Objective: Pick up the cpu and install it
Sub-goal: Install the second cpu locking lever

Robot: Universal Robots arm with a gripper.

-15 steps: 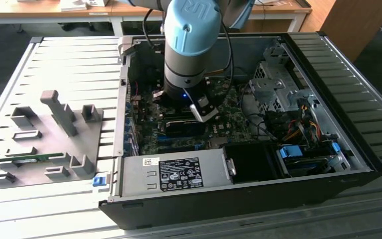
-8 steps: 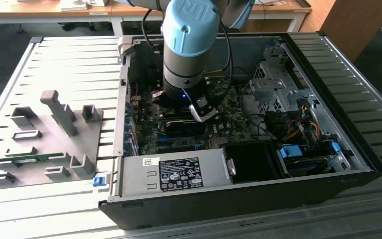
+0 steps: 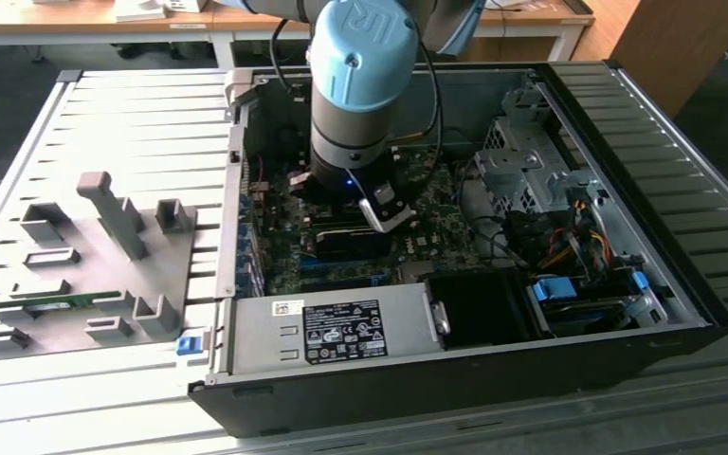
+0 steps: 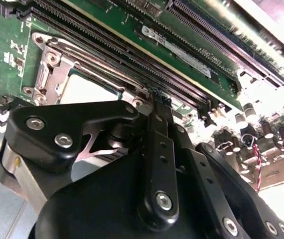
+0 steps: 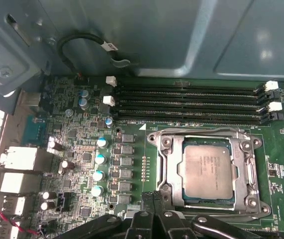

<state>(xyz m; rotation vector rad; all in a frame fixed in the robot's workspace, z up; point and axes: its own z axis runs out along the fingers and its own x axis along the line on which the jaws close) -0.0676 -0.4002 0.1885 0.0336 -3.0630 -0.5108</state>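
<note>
Cpu [image 5: 206,172] sits flat in the socket [image 5: 164,169], lower right of the first wrist view. Fingers [image 4: 156,97] look pressed together, empty, beside it. Light, stiff, fragile: grip its bare edges.

Silvery-grey on the cpu [image 5: 205,172], framed by the bare-metal socket [image 5: 164,167] on the green motherboard [image 5: 281,164]. Black on the memory slots [image 5: 186,102] with white end clips [image 5: 109,80]. Light blue and grey on the arm [image 3: 361,66], black on the gripper [image 4: 156,99]. Pale grey ribbing across the table [image 3: 124,123], black for the computer case [image 3: 465,389].
</note>
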